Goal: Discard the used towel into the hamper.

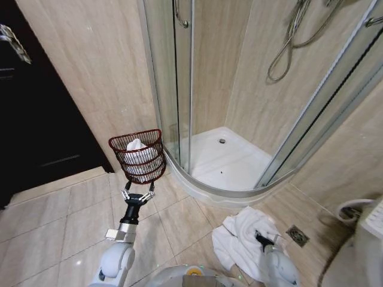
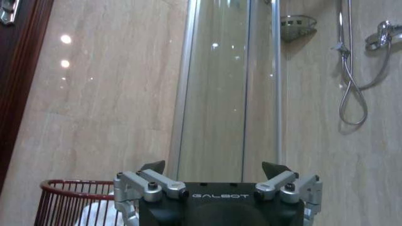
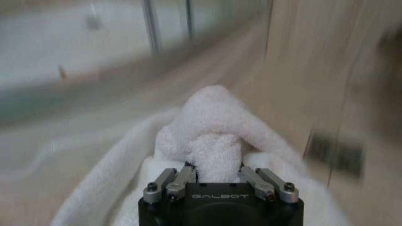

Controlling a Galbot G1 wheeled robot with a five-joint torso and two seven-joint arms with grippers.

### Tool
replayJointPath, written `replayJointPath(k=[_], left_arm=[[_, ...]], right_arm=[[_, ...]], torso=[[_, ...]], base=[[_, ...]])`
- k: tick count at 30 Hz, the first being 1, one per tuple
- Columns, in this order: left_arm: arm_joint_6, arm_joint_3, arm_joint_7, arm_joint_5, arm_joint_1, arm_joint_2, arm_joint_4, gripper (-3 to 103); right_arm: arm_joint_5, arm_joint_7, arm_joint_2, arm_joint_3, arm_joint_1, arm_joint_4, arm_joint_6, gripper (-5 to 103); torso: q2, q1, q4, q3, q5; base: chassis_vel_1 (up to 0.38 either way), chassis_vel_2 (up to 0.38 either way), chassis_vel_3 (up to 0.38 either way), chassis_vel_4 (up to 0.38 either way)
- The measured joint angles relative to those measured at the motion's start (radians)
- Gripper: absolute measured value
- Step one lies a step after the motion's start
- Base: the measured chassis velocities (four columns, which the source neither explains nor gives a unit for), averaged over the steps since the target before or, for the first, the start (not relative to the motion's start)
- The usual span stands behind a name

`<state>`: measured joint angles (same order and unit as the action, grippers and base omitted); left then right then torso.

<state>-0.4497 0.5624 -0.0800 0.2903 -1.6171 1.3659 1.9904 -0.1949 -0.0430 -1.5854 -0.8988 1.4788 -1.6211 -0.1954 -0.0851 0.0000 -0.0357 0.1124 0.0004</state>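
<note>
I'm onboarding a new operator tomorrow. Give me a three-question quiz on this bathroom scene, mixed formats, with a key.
1. True or false: the hamper is empty.
2. Which gripper grips the white towel? A) left B) right C) neither
3. Fill in: the left gripper hovers, jaws open, just in front of the ____.

Key:
1. False; white cloth already lies inside it.
2. B; the right gripper is closed on a bunched fold of towel, on the floor beside the shower tray.
3. hamper

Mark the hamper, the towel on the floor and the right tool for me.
hamper [image 1: 139, 170]: head view, on its front wire wall.
towel [image 1: 236, 239]: head view, on the white heap's left fold.
right tool [image 3: 214, 170]: right wrist view, between its fingertips, clamped on a towel fold.
</note>
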Motion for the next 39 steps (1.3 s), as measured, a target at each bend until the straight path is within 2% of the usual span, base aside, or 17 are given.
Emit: replayJointPath(k=[1, 4, 5, 7, 8, 11, 12, 15, 19, 21, 23, 25, 26, 30, 34, 39], left_arm=[[0.000, 0.000, 0.000, 0.000, 0.000, 0.000, 0.000, 100], [-0.003, -0.004, -0.003, -0.005, -0.001, 0.003, -0.003, 100], [-0.003, -0.004, -0.003, -0.005, -0.001, 0.003, -0.003, 100], [-0.004, -0.004, -0.003, -0.011, -0.004, 0.006, -0.001, 100], [-0.004, -0.004, -0.003, -0.011, -0.004, 0.006, -0.001, 100], [-0.004, -0.005, -0.003, -0.014, -0.015, 0.010, 0.012, 100], [-0.004, -0.005, -0.003, -0.014, -0.015, 0.010, 0.012, 100], [-0.004, -0.005, -0.003, -0.015, -0.027, 0.010, 0.024, 100], [-0.004, -0.005, -0.003, -0.011, -0.034, 0.010, 0.029, 100], [-0.004, -0.003, -0.003, -0.007, -0.041, 0.010, 0.035, 100], [-0.003, -0.002, -0.003, -0.005, -0.043, 0.010, 0.037, 100], [0.000, 0.001, -0.005, -0.004, -0.051, 0.011, 0.044, 100], [0.000, 0.001, -0.005, -0.004, -0.051, 0.011, 0.044, 100], [0.011, 0.012, -0.016, -0.002, -0.066, 0.016, 0.063, 100], [0.020, 0.019, -0.020, -0.001, -0.069, 0.019, 0.074, 100], [0.023, 0.023, -0.020, 0.000, -0.066, 0.019, 0.077, 100]], right_arm=[[0.000, 0.000, 0.000, 0.000, 0.000, 0.000, 0.000, 27], [0.078, -0.013, -0.023, -0.003, 0.069, -0.115, 0.211, 27], [0.078, -0.013, -0.023, -0.003, 0.069, -0.115, 0.211, 27], [0.118, -0.018, -0.025, -0.014, 0.124, -0.233, 0.307, 27], [0.118, -0.018, -0.025, -0.014, 0.124, -0.233, 0.307, 27], [0.125, -0.018, -0.025, -0.031, 0.201, -0.413, 0.347, 27], [0.125, -0.018, -0.025, -0.031, 0.201, -0.413, 0.347, 27], [0.108, -0.007, -0.025, -0.057, 0.277, -0.601, 0.351, 27], [0.071, 0.002, -0.024, -0.080, 0.318, -0.741, 0.332, 27], [0.018, 0.003, -0.024, -0.100, 0.345, -0.857, 0.272, 27], [0.005, 0.001, -0.024, -0.106, 0.347, -0.881, 0.247, 27], [-0.010, -0.004, -0.024, -0.116, 0.339, -0.895, 0.192, 27], [-0.010, -0.004, -0.024, -0.116, 0.339, -0.895, 0.192, 27], [-0.025, -0.013, -0.022, -0.121, 0.281, -0.895, 0.069, 27], [-0.031, -0.025, 0.015, -0.130, 0.226, -0.891, 0.010, 27], [-0.053, -0.028, 0.041, -0.136, 0.208, -0.888, -0.023, 27]], torso=[[0.000, 0.000, 0.0000, 0.000, 0.0000], [0.000, 0.000, -0.0001, 0.000, 0.0002], [0.000, 0.000, -0.0001, 0.000, 0.0002], [0.000, 0.000, 0.0000, 0.000, 0.0001], [0.000, 0.000, 0.0000, 0.000, 0.0001], [0.000, 0.000, -0.0001, 0.000, -0.0004], [0.000, 0.000, -0.0001, 0.000, -0.0004], [0.000, 0.000, 0.0000, 0.000, -0.0001], [0.000, 0.000, 0.0000, 0.000, -0.0012], [0.000, 0.000, 0.0001, 0.000, -0.0005], [0.000, 0.000, 0.0000, 0.000, -0.0009], [0.000, 0.000, 0.0001, 0.000, -0.0003], [0.000, 0.000, 0.0001, 0.000, -0.0003], [0.000, 0.000, 0.0001, 0.000, 0.0000], [0.000, 0.000, -0.0001, 0.000, -0.0005], [0.000, 0.000, 0.0000, 0.000, -0.0005]], base=[[0.000, 0.000, 0.000, 0.000], [0.000, 0.000, 0.000, 0.000], [0.000, 0.000, 0.000, 0.000], [0.000, 0.000, 0.000, 0.000], [0.000, 0.000, 0.000, 0.000], [0.000, 0.000, 0.000, 0.000], [0.000, 0.000, 0.000, 0.000], [0.000, 0.000, 0.000, 0.000], [0.000, 0.000, 0.000, 0.000], [0.000, 0.000, 0.000, 0.000], [0.000, 0.000, 0.000, 0.000], [0.000, 0.000, 0.000, 0.000], [0.000, 0.000, 0.000, 0.000], [0.000, 0.000, 0.000, 0.000], [0.000, 0.000, 0.000, 0.000], [0.000, 0.000, 0.000, 0.000]])
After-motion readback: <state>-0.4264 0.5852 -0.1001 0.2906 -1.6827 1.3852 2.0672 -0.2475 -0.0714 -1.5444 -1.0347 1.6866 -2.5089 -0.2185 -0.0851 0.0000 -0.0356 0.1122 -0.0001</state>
